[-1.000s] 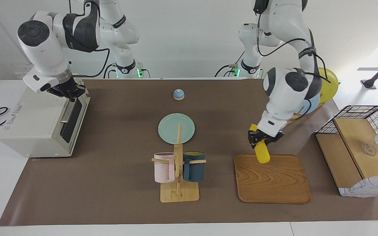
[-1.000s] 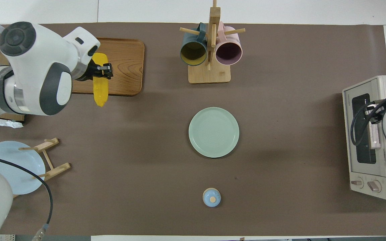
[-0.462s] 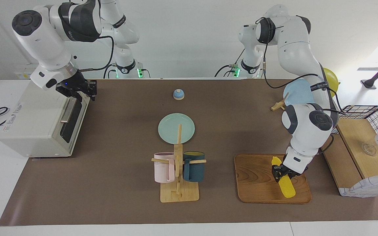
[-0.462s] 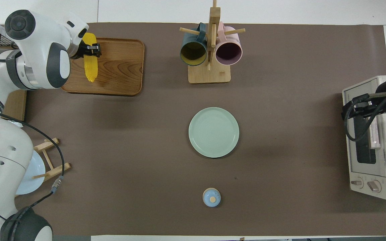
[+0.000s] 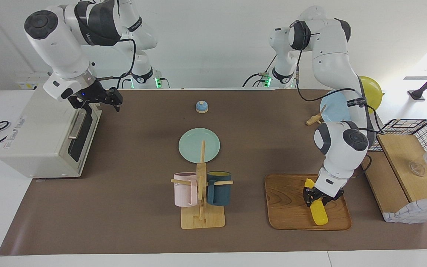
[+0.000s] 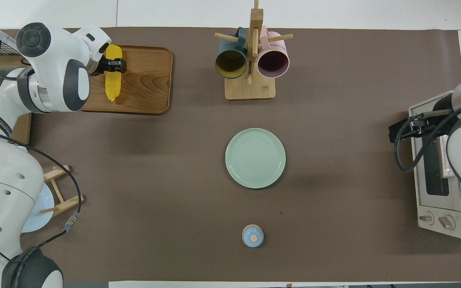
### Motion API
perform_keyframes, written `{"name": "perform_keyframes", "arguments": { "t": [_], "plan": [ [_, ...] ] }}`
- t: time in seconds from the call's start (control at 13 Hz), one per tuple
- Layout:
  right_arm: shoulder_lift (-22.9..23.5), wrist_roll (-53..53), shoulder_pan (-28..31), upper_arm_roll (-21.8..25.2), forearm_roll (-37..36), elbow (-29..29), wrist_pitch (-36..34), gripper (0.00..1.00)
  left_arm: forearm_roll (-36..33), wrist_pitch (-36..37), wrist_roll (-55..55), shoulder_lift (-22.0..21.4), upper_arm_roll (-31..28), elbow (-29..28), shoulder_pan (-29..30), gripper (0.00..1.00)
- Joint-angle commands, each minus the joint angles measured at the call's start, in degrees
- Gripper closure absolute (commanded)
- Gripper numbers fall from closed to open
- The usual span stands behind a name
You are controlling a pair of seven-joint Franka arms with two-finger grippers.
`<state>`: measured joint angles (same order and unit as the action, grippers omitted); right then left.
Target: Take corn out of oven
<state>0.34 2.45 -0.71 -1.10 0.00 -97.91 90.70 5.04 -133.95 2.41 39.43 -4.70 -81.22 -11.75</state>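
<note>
**Corn set down on the tray, oven door shut**

The corn (image 5: 318, 207) lies on the wooden tray (image 5: 291, 207) at the lower right of the facing view, its length running across the tray's short width. The left gripper (image 5: 319, 195) is down over the cob's upper half, its fingers astride it. Whether they are pinching the cob or have let go I cannot tell; they sit close to its sides either way.

At the upper left of that view stands the oven (image 5: 39, 141), its glass door closed and its bar handle upright. The right gripper (image 5: 100, 100) hangs just off the door's top corner with its fingers spread wide and nothing between them.

By my reading the take-out itself is done and the step in hand is the release of the corn. The next move calls for the left gripper to open fully and rise straight up, so the cob is not dragged or rolled off the tray. The right arm needs only to draw clear of the oven.
</note>
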Motion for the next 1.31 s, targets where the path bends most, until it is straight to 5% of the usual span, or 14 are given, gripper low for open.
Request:
{"name": "perform_keyframes", "arguments": {
  "t": [0.0,1.23],
  "plan": [
    [-0.34,-0.87,-0.26,1.36,0.26,-0.09,0.09,0.0,0.32,1.75,-1.26,-3.74,-0.05,-2.28,0.41,0.0],
    [-0.69,-1.04,0.36,1.18,1.32,1.05,-0.53,0.0,-0.12,50.33,1.37,-38.01,-0.85,-2.63,5.32,0.0]
  ]
}}
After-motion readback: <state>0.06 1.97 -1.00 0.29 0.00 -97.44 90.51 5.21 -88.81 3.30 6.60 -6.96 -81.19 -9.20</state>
